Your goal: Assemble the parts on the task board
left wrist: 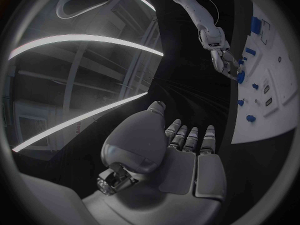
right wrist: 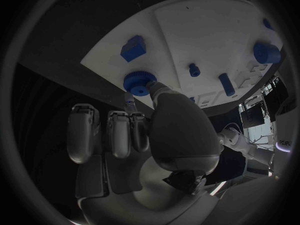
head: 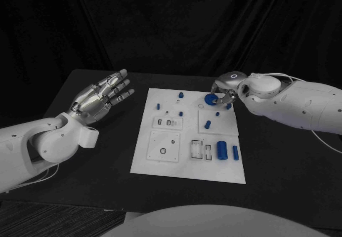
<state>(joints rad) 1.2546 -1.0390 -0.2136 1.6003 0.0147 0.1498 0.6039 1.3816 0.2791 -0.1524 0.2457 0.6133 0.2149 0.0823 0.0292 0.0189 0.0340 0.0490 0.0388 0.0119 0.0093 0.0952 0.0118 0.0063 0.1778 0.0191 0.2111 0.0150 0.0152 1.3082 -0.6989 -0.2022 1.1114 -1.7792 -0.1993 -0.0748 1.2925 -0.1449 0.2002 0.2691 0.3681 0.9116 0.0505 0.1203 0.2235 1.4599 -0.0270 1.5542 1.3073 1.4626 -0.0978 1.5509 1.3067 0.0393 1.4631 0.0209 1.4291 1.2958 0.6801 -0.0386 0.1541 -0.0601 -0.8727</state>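
White task board (head: 187,163) on black table (head: 93,168)

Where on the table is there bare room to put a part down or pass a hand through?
Bare black table lies right of the white board, below the right arm, and along the near edge. Left of the board, the open left hand hovers above the table. The board's far right corner is crowded: the right hand holds the blue knob there.

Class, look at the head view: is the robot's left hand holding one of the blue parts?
No. The left hand hovers open over the black table, beside the task board.
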